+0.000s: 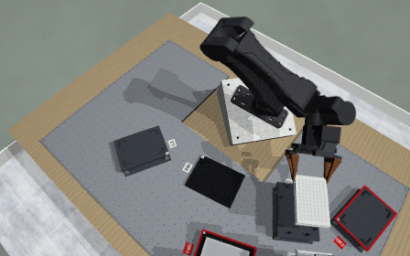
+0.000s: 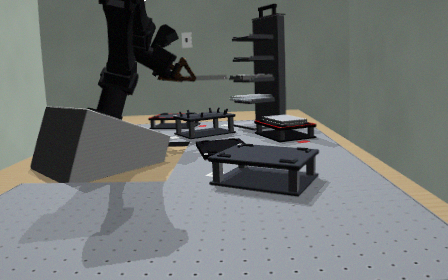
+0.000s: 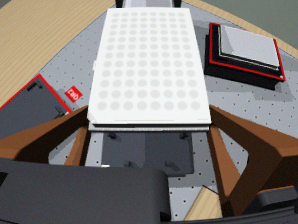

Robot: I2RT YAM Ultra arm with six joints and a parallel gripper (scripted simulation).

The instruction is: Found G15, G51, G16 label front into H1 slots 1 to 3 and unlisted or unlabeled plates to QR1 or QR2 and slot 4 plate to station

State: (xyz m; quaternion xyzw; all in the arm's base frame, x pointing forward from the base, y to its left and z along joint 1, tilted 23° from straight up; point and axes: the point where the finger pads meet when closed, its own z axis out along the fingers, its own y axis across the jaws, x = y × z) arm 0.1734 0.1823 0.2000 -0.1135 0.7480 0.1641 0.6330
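My gripper [image 1: 313,170] [image 2: 187,76] [image 3: 148,112] is shut on the near short end of a white well plate [image 1: 312,201] [image 2: 212,77] [image 3: 149,63]. It holds the plate flat in the air, right way up. The plate's far end points at the tall black plate hotel H1 [image 1: 285,215] [image 2: 270,62], just in front of its shelves, about level with the second shelf from the bottom. The bottom shelf carries a light plate [image 2: 245,98]. The second shelf [image 2: 246,77] seems to hold something grey. The two upper shelves look thin and bare. I can read no label on the hotel.
A red-edged quarantine nest [image 1: 363,217] [image 3: 27,106] is free. The other red-edged nest [image 1: 202,238] [image 2: 286,128] [image 3: 216,63] carries a plate [image 2: 285,120] [image 3: 248,46]. A dark raised nest [image 1: 141,150] [image 2: 262,160], a tilted black slab [image 1: 214,180] and a pinned nest [image 2: 205,122] stand mid-deck. The arm's base block [image 1: 256,114] [image 2: 95,142] sits behind.
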